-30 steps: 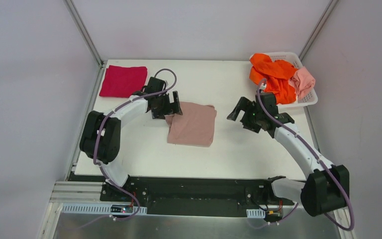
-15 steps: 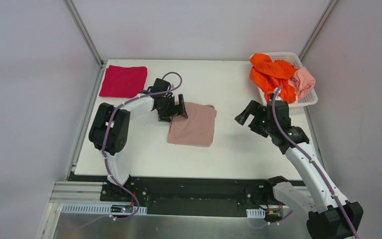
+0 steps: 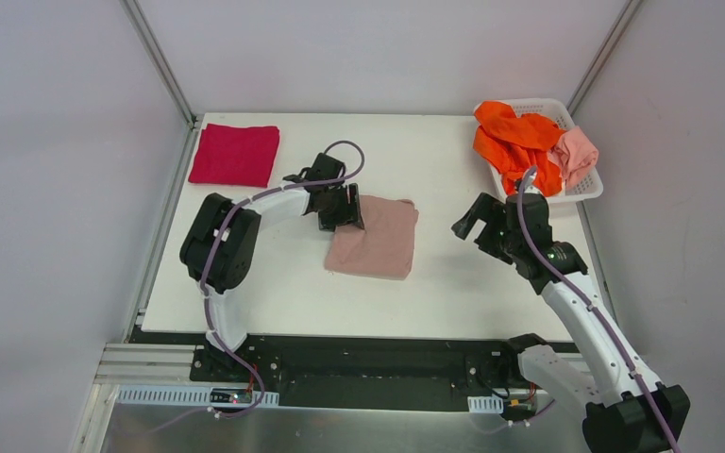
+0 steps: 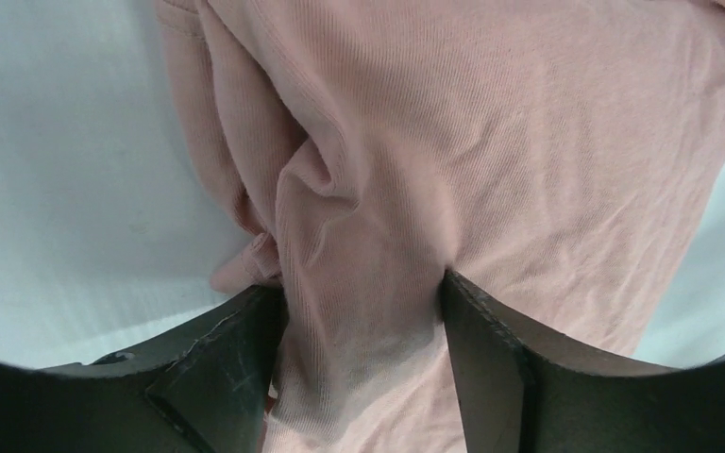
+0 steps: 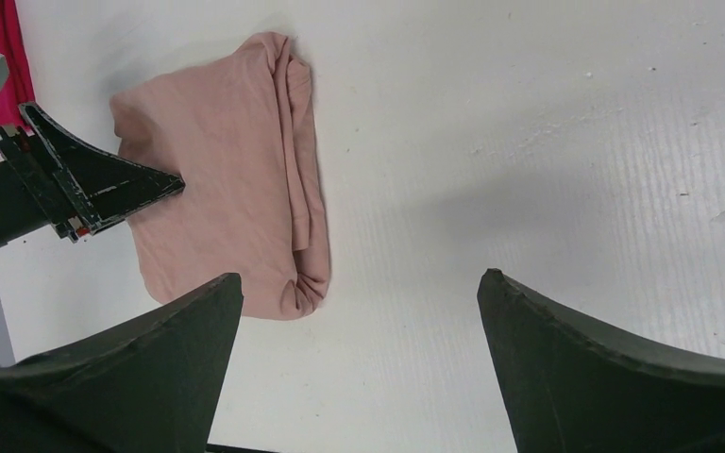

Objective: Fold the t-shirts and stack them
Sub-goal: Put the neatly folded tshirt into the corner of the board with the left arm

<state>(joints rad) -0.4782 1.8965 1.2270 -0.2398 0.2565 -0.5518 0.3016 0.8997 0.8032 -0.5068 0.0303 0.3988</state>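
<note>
A folded dusty-pink t-shirt lies mid-table, plain side up. My left gripper is at its far-left corner, closing on a bunched ridge of the cloth between its fingers. My right gripper is open and empty, held above bare table to the right of the shirt. A folded crimson t-shirt lies at the far left corner. Orange t-shirts and a salmon-pink one are heaped in the basket.
The white lattice basket stands at the table's far right corner. The left gripper's finger shows in the right wrist view at the shirt's edge. Metal frame posts rise at both far corners.
My left gripper has moved right and closed in on the pink shirt's corner, and the shirt has slid slightly right. My right arm has swung right and pulled back from the shirt.
</note>
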